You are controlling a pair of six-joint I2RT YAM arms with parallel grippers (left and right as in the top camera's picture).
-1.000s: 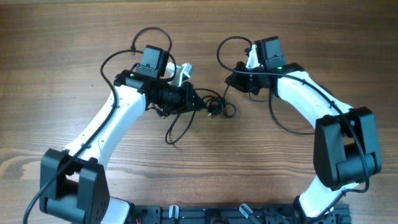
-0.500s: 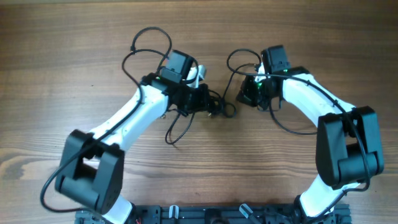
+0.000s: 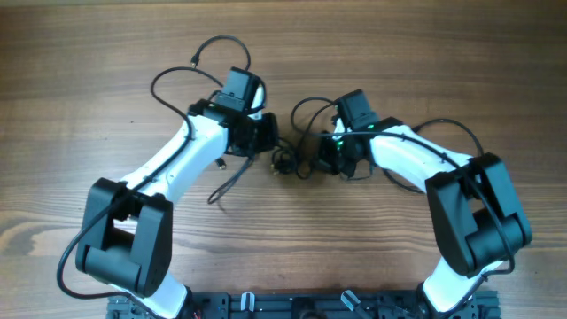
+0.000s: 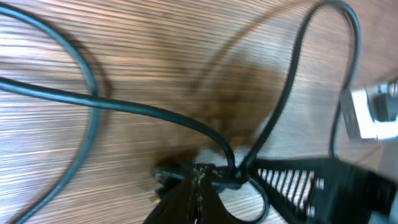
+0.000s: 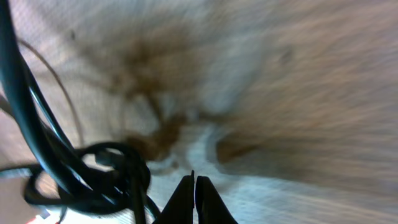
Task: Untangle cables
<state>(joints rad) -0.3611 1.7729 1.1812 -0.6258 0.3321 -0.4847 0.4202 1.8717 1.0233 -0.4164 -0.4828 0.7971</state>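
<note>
The thin black cables lie in a small tangle on the wooden table between my two grippers. One loose end trails down and left. My left gripper sits at the tangle's left edge. In the left wrist view its jaws are shut, with a cable knot across the tips. My right gripper is at the tangle's right edge. In the right wrist view its jaws are shut and empty, just right of the cable loops.
Thicker black arm wires loop behind the left wrist and the right arm. A ribbed black finger and a pale grey block are at the right of the left wrist view. The arm bases stand at the front edge.
Both grippers have come down near the tangle. The tangle and its trailing end have shifted left. The right gripper has come down and left, close to the cables.
</note>
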